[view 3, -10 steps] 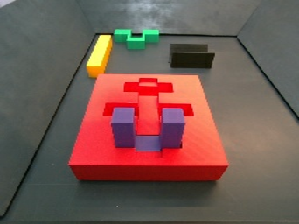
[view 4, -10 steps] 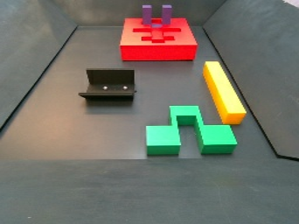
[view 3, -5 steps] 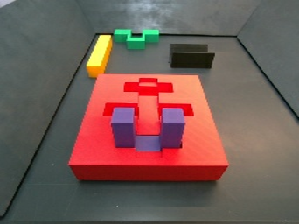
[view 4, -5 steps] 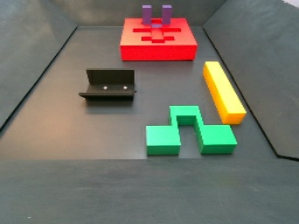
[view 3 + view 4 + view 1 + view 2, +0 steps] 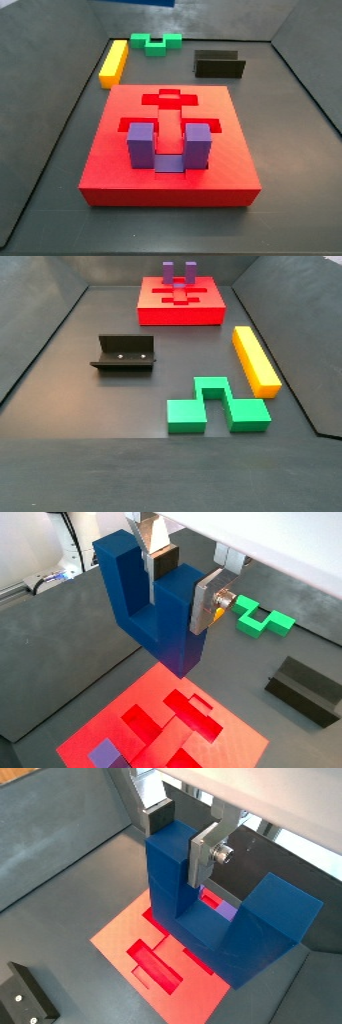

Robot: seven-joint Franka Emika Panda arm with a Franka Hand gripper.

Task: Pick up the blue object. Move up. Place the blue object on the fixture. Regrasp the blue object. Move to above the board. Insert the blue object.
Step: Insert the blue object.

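In both wrist views my gripper (image 5: 178, 574) (image 5: 185, 834) is shut on one prong of the blue object (image 5: 150, 620) (image 5: 177, 893), a dark-blue U-shaped block hanging below the fingers. It hangs above the board (image 5: 140, 717) (image 5: 131, 931), a red slab with cross and slot recesses. The free prong (image 5: 274, 918) stands clear of the fingers. The fixture (image 5: 309, 690) (image 5: 24, 996) sits on the floor apart from the board. Both side views show the board (image 5: 118, 175) (image 5: 201, 313) and fixture (image 5: 219, 64) (image 5: 124, 353), but not the gripper; only the bottom edge of the blue object shows, at the top of one of them.
A purple U-shaped block (image 5: 170, 146) (image 5: 178, 271) stands in the board's recess. A green notched block (image 5: 155, 42) (image 5: 214, 406) and a yellow bar (image 5: 112, 62) (image 5: 255, 358) lie on the dark floor. Grey walls enclose the floor.
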